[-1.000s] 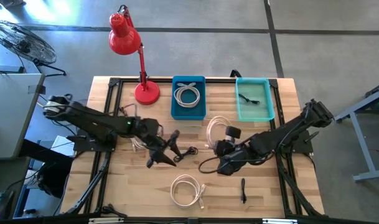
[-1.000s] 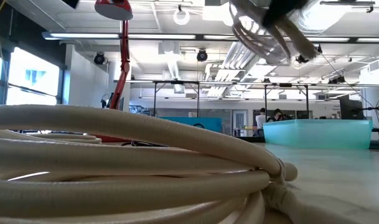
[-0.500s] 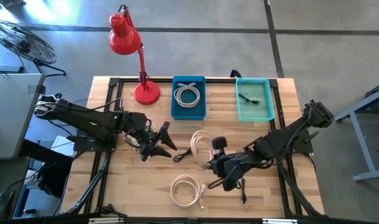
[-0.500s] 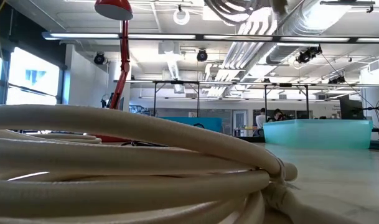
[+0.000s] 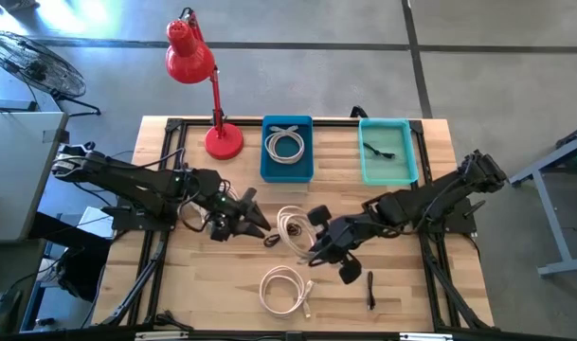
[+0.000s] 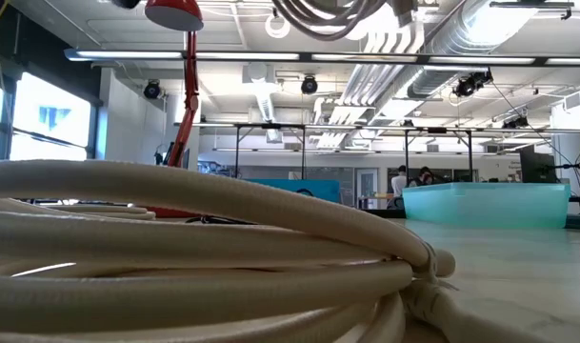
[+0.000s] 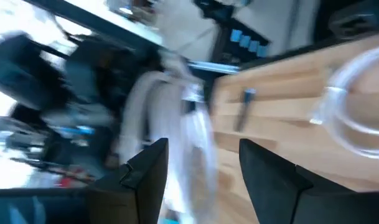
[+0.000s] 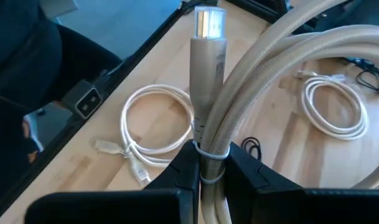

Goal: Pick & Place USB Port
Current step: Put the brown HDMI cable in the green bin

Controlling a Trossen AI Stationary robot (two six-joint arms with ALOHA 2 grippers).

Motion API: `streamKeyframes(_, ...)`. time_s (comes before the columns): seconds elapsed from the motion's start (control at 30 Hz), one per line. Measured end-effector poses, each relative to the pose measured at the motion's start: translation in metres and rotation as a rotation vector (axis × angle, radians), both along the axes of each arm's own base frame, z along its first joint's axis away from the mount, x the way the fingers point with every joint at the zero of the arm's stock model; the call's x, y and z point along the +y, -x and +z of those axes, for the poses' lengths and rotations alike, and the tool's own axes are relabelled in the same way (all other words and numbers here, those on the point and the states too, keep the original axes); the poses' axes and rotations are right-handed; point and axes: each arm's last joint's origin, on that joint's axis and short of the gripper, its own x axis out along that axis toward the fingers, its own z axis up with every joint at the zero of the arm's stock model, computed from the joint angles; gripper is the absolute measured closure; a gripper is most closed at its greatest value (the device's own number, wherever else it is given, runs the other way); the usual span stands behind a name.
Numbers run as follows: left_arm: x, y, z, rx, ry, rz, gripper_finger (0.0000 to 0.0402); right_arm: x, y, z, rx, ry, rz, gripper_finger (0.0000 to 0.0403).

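The right gripper [image 8: 205, 163], fingers clamped on a bundled beige USB cable [image 8: 209, 93], lifts it mid-table; carrying step, next needing the blue bin [image 5: 288, 149] at the far edge. Left gripper [image 5: 251, 216], fingers parted, waits empty.

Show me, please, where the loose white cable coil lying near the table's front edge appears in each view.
High view: loose coil centre, by the front edge.
Low view: fills the foreground.
Left wrist view: likely the blurred loop on the wood.
Right wrist view: beside the table's edge.
Shared landmark: held cable bundle, in the right gripper.
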Motion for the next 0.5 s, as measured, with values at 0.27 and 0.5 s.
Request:
streamKeyframes(0.27,0.000,-0.009,0.005,-0.117,-0.017,0.051,0.0209,-0.005,-0.002,0.000,-0.001,-0.013,-0.004,0.0368)
streamKeyframes(0.5,-0.001,-0.022,-0.002,-0.129,-0.011,0.084,0.0209,-0.004,-0.003,0.001,-0.012,-0.021,-0.004,0.0368)
